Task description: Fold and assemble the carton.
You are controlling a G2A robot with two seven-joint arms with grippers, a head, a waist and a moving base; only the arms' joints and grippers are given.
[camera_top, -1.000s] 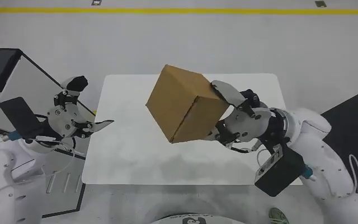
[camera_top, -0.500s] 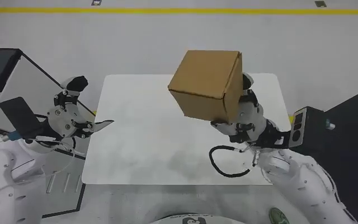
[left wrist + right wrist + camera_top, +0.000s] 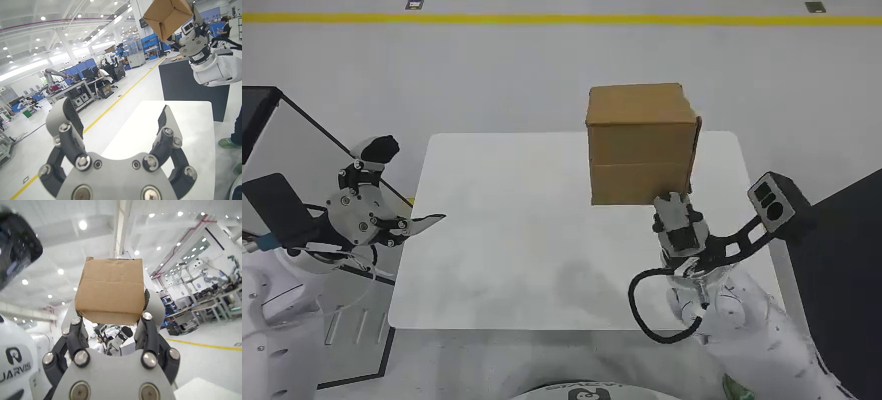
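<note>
Brown carton (image 3: 640,140) hangs over the white table (image 3: 522,260), pinched by the right gripper (image 3: 674,207); left gripper (image 3: 117,112) is spread wide.

Top looks down; both wrists see carton (image 3: 640,140)

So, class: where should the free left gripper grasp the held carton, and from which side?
Probably a wall rim at the carton opening, coming from the left: the opening faces the open left gripper, while the right gripper clamps it from below.
</note>
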